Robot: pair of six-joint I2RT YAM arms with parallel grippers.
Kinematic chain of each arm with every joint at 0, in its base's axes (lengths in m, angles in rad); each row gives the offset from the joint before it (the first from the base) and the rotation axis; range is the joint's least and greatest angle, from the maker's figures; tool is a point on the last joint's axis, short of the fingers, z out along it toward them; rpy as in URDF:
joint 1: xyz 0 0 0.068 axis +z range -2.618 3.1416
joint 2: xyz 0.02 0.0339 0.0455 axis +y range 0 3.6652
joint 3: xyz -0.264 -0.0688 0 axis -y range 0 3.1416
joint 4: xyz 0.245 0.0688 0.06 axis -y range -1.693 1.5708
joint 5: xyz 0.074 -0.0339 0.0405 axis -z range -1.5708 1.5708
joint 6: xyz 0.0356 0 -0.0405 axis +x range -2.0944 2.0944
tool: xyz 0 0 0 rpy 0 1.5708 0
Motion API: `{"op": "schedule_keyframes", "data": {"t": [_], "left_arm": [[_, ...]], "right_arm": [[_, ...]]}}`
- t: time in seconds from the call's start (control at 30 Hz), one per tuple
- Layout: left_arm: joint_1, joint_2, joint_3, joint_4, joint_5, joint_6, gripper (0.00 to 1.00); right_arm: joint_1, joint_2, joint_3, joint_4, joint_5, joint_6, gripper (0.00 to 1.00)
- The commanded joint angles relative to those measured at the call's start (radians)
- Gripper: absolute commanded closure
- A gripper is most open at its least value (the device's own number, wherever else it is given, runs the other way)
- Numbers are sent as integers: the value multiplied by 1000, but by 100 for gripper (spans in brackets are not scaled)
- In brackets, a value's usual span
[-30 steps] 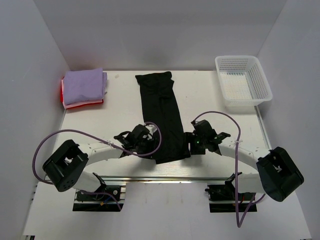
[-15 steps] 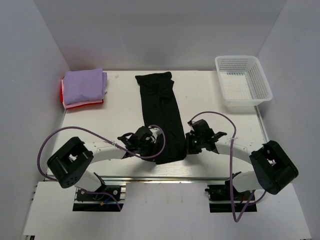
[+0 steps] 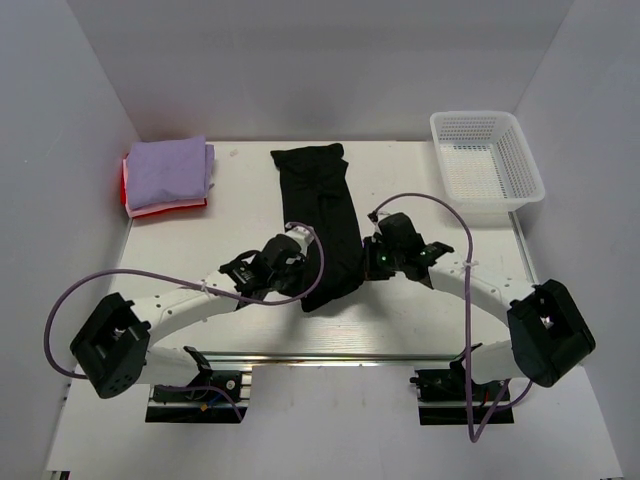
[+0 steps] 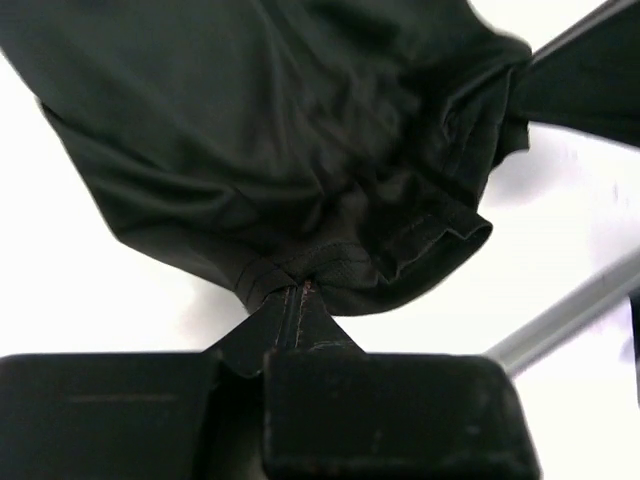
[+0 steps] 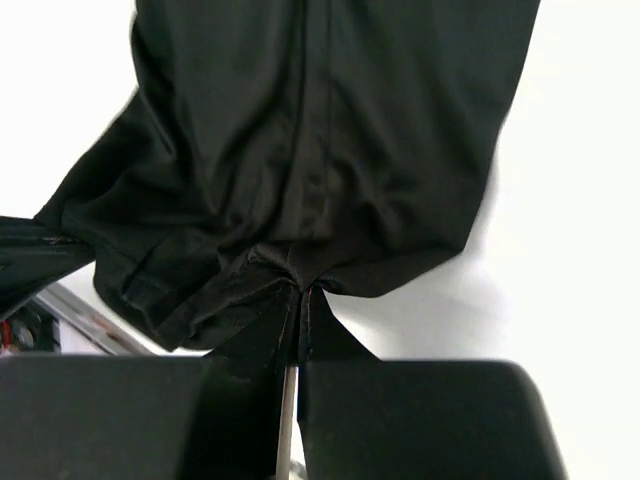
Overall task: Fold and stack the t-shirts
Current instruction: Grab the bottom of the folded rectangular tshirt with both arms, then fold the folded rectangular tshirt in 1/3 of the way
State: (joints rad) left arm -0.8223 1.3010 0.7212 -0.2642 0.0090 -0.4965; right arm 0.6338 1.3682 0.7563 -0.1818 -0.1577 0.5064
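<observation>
1. Your left end effector point(image 4: 300, 288) is clenched on a pinch of the black t-shirt point(image 3: 325, 215) at its near-left corner. The hem bunches straight into the closed tips.
2. Your right end effector point(image 5: 300, 290) is grasping the same shirt at the near-right corner. The cloth puckers into the pinch there too.
3. Why two corners: holding both lets the near edge travel as one line and not collapse. My read is that you're on the lengthwise fold, near end over toward the far end. The cloth between the pinches is slack and drooping, so expect some sag in the middle.
4. The shirt is a long narrow strip down the centre of the surface point(image 3: 230, 230). Its far end lies flat near the back edge and its near end is gathered between the arms. The narrow shape suggests the sides are already folded in.
5. The lavender t-shirt point(image 3: 168, 170) sits folded on top of the red-pink t-shirt point(image 3: 127, 185) at the far-left corner, well apart from the black one. That's likely the stack you're building toward.
6. The basket point(image 3: 470, 116) is at far right and isn't involved in this step.
7. Count:
   - 3 t-shirts: 1 black, 1 lavender, 1 red-pink. 2 are folded and stacked, 1 is in hand.
   - 2 end effectors, both clamped on cloth.
   - 1 basket.
</observation>
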Motion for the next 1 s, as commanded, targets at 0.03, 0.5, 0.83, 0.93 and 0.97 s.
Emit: {"op": "schedule_keyframes", "data": {"t": [0.03,0.5,0.83,0.93,0.97], "left_arm": [[8,-2,89,-49,-179,29,100],[172,199,319,-24,-268,90,100],[272,343,483,-23,-215,173,100],[301,383,521,-1,-190,199,100],[316,394,541,-1,-190,199,100]], "right_arm": [[-11,38,109,-31,53,-43,100],[-65,213,343,-76,95,-100,100],[-120,373,574,-113,57,-129,100],[-138,434,644,-130,24,-141,100],[-138,445,670,-133,15,-152,100]]}}
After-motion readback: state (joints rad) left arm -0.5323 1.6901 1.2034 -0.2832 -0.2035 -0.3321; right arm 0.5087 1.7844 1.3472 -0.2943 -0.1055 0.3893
